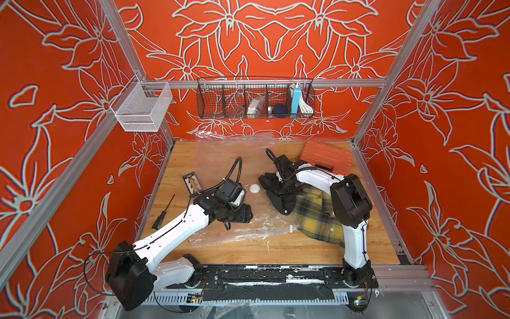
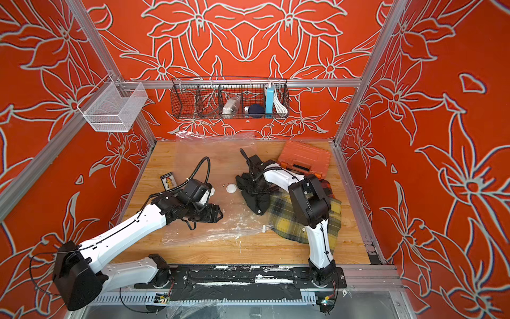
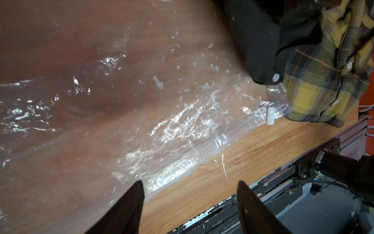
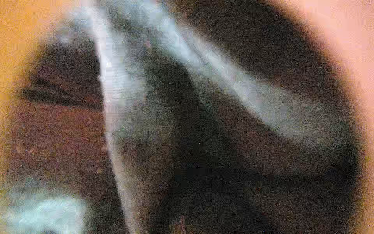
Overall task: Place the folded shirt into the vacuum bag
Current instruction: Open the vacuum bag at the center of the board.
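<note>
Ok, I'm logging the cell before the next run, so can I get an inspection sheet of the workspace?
Surface: wooden table, white flecks near front.
Job's things: vacuum bag spread flat; black garment bunched beside plaid shirt.
Clutter: screwdriver, card, orange case.
Grippers: left pincer open, empty, near bag's zip edge; right pincer buried in black garment, grip hidden.
Cables: cable looped at left wrist, nothing snagged seen.
Surroundings: wire basket, mesh basket on frame rails; patterned red walls.

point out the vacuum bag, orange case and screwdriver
vacuum bag (image 1: 255,188), in a top view, on its white valve disc
orange case (image 1: 327,158), in a top view, middle of its lid
screwdriver (image 1: 159,220), in a top view, its handle
</note>
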You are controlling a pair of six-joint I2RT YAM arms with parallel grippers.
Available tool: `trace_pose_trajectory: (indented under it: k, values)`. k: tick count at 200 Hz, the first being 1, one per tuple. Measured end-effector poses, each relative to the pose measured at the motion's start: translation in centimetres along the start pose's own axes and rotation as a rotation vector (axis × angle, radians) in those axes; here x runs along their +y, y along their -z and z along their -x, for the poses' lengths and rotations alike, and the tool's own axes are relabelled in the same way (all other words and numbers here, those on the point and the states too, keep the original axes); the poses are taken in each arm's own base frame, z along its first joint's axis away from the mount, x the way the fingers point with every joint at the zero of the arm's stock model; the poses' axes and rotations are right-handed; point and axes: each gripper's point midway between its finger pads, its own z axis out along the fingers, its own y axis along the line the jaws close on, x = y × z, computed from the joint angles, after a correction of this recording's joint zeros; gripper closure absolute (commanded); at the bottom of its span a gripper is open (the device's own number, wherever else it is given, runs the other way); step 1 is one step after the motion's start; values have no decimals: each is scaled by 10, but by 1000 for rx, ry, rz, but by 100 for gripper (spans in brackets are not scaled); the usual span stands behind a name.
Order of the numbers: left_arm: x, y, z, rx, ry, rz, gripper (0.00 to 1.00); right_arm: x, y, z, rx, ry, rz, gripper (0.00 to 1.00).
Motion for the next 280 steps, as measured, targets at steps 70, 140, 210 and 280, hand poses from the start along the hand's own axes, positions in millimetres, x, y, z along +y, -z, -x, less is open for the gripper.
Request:
trace_pose_trajectory:
  k: [70,140,210,280]
  values:
    - [-1,-11,-25,86,-108,62,24,-2,42,-8,-47,51,31,100]
    - [-2,6,-18,-27,-147,31,23,46,89,-98,-109,27,228,100]
    - [3,3,-21,-53,-223,29,22,12,11,-82,62,-41,104,100]
    - [8,-17,-34,29,-307,49,19,-8,8,-20,20,-1,37,100]
